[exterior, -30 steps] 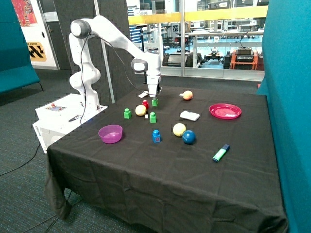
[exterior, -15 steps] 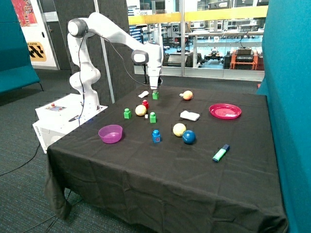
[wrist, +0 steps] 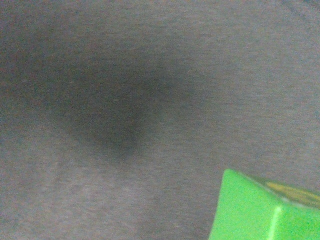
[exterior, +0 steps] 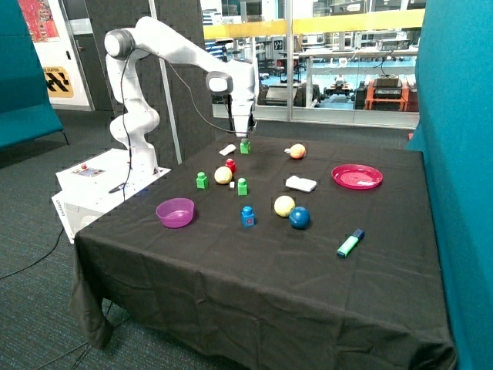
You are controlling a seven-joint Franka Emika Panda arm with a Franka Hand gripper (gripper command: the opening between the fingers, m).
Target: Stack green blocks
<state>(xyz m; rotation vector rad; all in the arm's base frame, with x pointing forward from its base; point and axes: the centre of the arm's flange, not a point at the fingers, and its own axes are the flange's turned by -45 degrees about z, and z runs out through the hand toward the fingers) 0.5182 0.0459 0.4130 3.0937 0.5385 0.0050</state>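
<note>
My gripper (exterior: 245, 140) hangs above the back of the table, shut on a green block (exterior: 245, 146) that it holds clear of the black cloth. In the wrist view that held green block (wrist: 260, 210) fills one corner over dark cloth and a shadow. A second green block (exterior: 202, 180) stands near the table's edge on the robot base's side. A third green block (exterior: 242, 186) stands beside the yellow ball (exterior: 223, 175), nearer the table's middle.
A red block (exterior: 230, 164) sits behind the yellow ball. A purple bowl (exterior: 176, 212), a blue studded block (exterior: 248, 216), a yellow ball (exterior: 284, 206), a blue ball (exterior: 299, 217), a white object (exterior: 300, 183), a pink plate (exterior: 357, 176), an orange fruit (exterior: 297, 151) and a teal marker (exterior: 350, 243) lie around.
The gripper has risen from the table with the green block in it, lifting it well above the cloth. The other blocks have not moved.
</note>
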